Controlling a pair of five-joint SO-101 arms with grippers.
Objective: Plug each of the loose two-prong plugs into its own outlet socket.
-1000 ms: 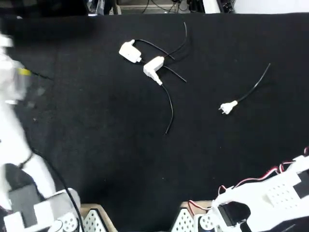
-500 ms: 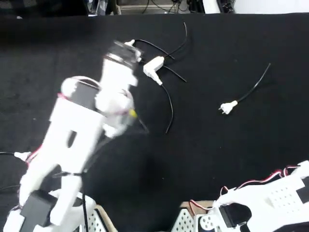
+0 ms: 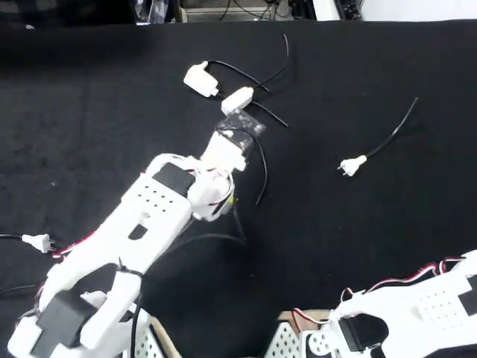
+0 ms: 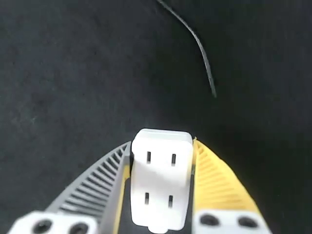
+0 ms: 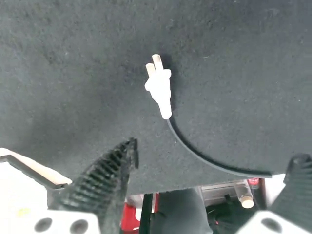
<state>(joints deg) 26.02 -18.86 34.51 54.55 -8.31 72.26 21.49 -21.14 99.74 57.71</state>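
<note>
My left gripper (image 4: 162,146) is shut on a white outlet socket (image 4: 161,183) with two pairs of slots, held between the grey and yellow fingers. From above, that arm reaches to mid-table, with the gripper (image 3: 242,121) just under another white socket (image 3: 238,97). A third white socket (image 3: 199,78) lies to its upper left. One white two-prong plug (image 3: 352,165) lies at the right on a black cord, and another plug (image 3: 37,241) lies at the left edge. My right gripper (image 5: 209,165) is open over a plug (image 5: 158,87), well apart from it.
Black cords (image 3: 261,160) loop around and below the sockets on the black table cloth (image 3: 373,239). One cord (image 4: 195,41) runs past the held socket. The right arm's body (image 3: 417,306) sits at the near right corner.
The left arm swung in from the left edge across the table towards the middle sockets, with another socket already in its gripper. The right arm has barely moved.
</note>
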